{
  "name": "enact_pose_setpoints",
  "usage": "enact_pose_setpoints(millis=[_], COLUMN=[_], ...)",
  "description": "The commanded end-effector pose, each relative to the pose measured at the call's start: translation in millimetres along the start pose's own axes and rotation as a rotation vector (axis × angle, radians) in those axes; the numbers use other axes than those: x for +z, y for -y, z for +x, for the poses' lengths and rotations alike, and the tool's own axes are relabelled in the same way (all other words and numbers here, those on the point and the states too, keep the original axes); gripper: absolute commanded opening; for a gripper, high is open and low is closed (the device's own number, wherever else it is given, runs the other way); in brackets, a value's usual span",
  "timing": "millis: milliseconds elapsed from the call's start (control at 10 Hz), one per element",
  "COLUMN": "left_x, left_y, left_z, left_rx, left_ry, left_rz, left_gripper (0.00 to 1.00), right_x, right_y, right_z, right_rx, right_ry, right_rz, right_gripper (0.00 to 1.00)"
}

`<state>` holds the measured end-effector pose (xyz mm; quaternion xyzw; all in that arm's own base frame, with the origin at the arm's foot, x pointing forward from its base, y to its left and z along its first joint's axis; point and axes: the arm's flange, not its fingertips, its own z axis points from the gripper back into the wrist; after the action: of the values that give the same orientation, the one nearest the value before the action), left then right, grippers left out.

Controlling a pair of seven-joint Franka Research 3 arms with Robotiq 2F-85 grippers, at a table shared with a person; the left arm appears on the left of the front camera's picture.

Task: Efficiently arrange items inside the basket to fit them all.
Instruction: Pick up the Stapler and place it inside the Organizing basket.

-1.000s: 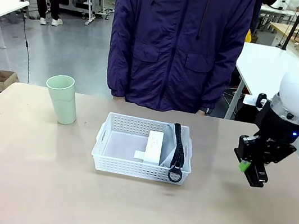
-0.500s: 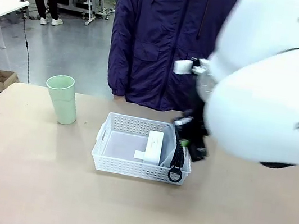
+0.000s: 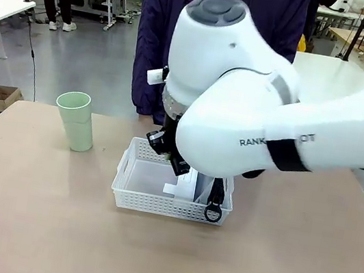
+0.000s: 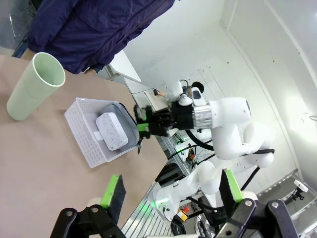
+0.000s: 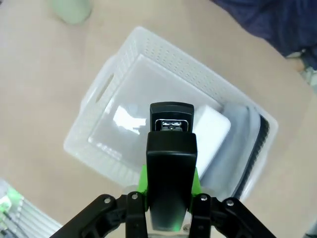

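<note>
Above the white perforated plastic basket (image 5: 168,49), my right hand (image 5: 171,191) is pinching the small slim black device (image 5: 171,129) over the bare floor beside the white rounded box (image 5: 212,130) and the grey pouch (image 5: 237,148). My left hand (image 4: 171,191) hangs spread, holding nothing. If I release mid-floor, the pale green tall cup (image 3: 77,120), out on the table (image 3: 30,223), may find no room.

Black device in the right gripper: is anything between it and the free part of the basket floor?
Nothing visible. The black device hangs in the right gripper over the bare floor of the basket; the white box and grey pouch lie off to one side.
</note>
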<state>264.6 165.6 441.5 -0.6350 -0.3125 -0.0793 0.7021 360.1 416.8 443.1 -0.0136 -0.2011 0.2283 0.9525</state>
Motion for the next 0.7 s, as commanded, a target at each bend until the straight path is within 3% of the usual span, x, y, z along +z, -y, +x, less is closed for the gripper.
enact_pose_setpoints(millis=[0,600], left_x=[-0.7,-0.7], left_y=[2.0,2.0], left_z=[-0.1,-0.1], left_rx=[-0.021,-0.021], left_ry=[0.009,0.009], left_rz=[-0.015,-0.015], left_gripper=[1.0,1.0], right_x=[-35.3,-124.9], right_y=[-16.1,0.0], right_z=[23.7,31.4], right_rx=[-0.002,0.014], right_ry=[0.058,-0.158], right_rz=[0.047,0.219], right_gripper=[0.37,0.37])
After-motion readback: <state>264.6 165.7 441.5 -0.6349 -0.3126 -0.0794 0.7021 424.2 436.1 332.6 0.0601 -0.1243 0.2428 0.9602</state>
